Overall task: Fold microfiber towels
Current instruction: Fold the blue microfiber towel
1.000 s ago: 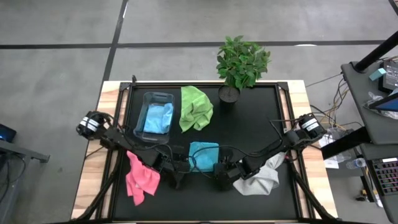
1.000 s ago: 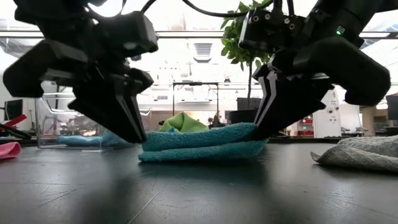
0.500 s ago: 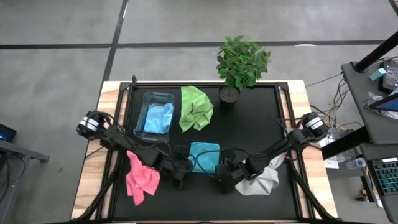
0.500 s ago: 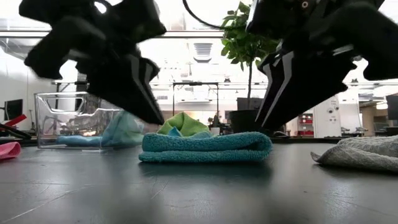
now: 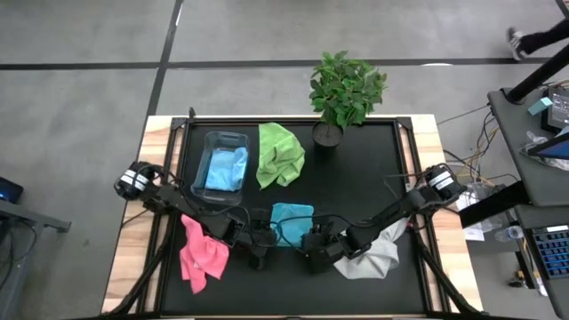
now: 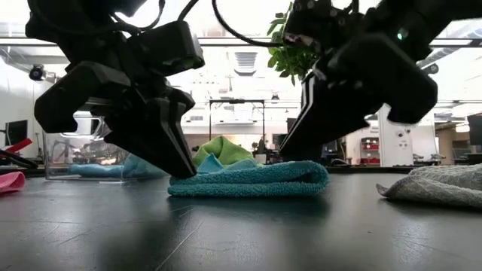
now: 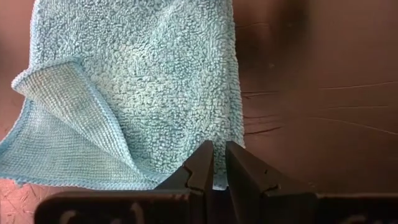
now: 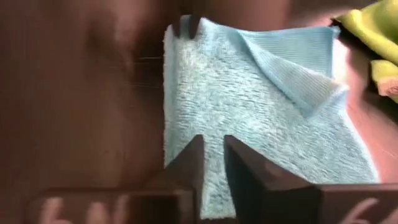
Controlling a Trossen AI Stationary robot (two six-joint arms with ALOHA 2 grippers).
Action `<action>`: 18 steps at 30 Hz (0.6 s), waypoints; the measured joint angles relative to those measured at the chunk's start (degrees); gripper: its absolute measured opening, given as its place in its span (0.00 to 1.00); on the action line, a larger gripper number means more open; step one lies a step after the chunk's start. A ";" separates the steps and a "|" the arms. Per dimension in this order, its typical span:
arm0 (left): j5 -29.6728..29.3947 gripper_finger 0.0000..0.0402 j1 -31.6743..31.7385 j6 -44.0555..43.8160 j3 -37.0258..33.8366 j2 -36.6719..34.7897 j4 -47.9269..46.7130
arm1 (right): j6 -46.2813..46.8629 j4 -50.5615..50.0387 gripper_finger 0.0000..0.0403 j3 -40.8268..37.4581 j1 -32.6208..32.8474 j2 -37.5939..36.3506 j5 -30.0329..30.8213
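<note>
At the table's near edge both arms reach in low toward the folded blue towel [image 5: 292,223], which lies flat on the black mat [image 5: 364,169] between them. From the wooden left side the left arm stretches across the pink towel [image 5: 202,255], its wrist bent down so that the left gripper [image 5: 259,252] points at the towel's near left corner; the fingers [image 7: 204,167] stand almost together with only a thin slit between, their tips at the towel's edge, nothing held. From the right side the right arm comes in over the grey towel [image 5: 369,255], likewise tipped down, with the right gripper [image 5: 313,252] at the near right corner; its fingers [image 8: 194,163] are drawn nearly closed, hovering just above the towel, in from the hem, and holding nothing. One corner of the blue towel is turned back, showing its smoother underside. Farther back lie the green towel [image 5: 279,154] and a second blue towel [image 5: 227,168] inside the bin [image 5: 201,169].
</note>
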 joint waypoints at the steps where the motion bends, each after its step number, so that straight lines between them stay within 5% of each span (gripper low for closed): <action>1: 0.11 0.07 0.01 0.00 0.00 0.01 -0.02 | -0.02 0.14 0.08 0.00 0.02 0.58 -0.17; 7: 0.07 0.07 0.01 1.91 0.74 -1.01 -0.09 | 0.37 -0.56 0.02 -0.01 0.04 2.13 -0.73; 18: -12.13 0.07 2.91 7.98 0.74 1.73 12.59 | 0.23 -0.48 0.02 0.00 0.02 2.14 -1.48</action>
